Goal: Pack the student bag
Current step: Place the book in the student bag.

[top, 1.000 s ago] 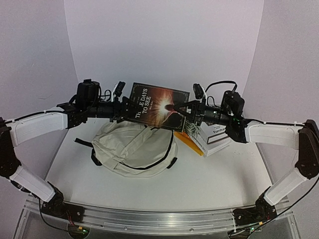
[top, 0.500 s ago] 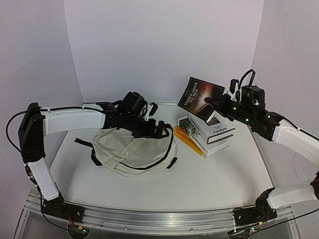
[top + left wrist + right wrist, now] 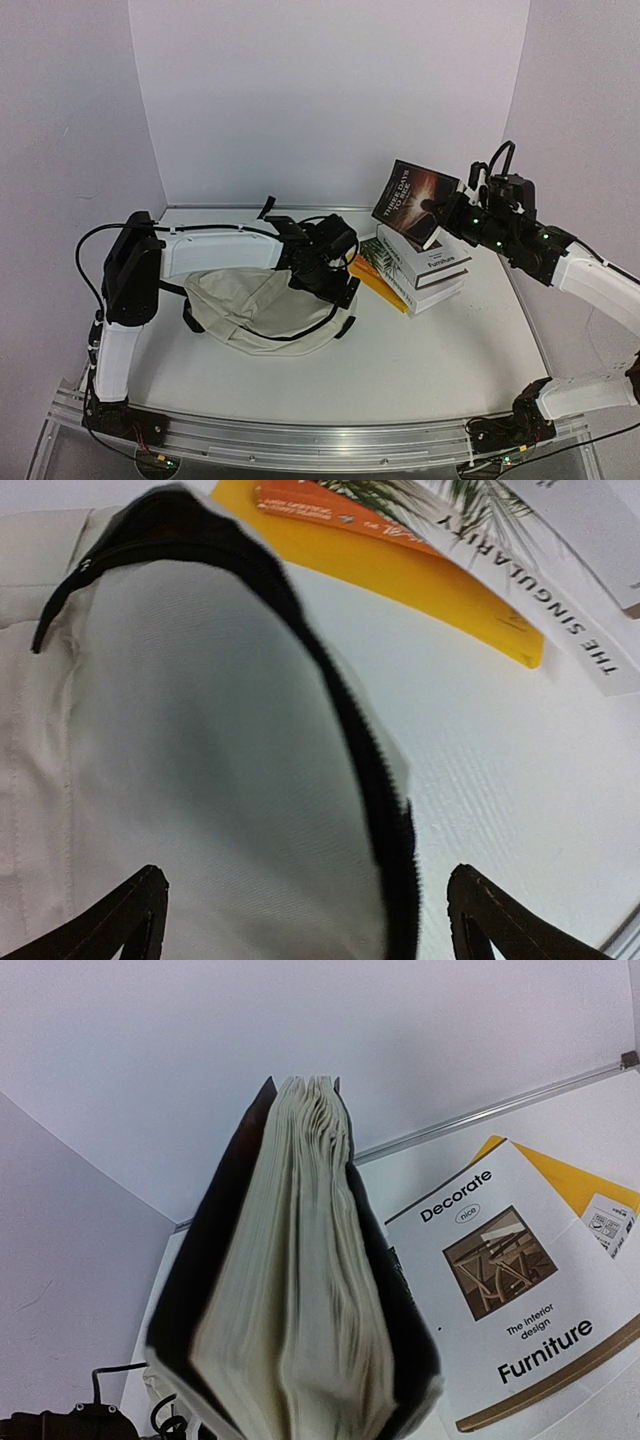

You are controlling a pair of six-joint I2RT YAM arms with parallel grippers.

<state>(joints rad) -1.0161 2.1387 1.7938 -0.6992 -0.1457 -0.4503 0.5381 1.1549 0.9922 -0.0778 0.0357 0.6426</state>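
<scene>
the student bag [image 3: 250,305] lies slumped on the white table [image 3: 430,355], with bare tabletop in front of it toward the arm bases and more to its right front. the left gripper [image 3: 338,288] hangs over the bag's right edge. in the left wrist view its fingertips [image 3: 142,908] stand wide apart, holding nothing, and straddle the black zipper [image 3: 365,770] that rims the cream flap; no contact with the fabric shows. just right of the bag, across a narrow strip of table, a yellow book [image 3: 378,285] sticks out from under a stack topped by the white furniture book [image 3: 428,258], its long edge running close beside the bag's rim. right of the bag and farther back, above that stack, the right gripper [image 3: 437,208] is clamped on a dark book [image 3: 410,197], held tilted in the air and clear of the stack. in the right wrist view the book's page block fills the middle and hides the fingers. behind the bag, open table runs to the back wall [image 3: 330,100].
</scene>
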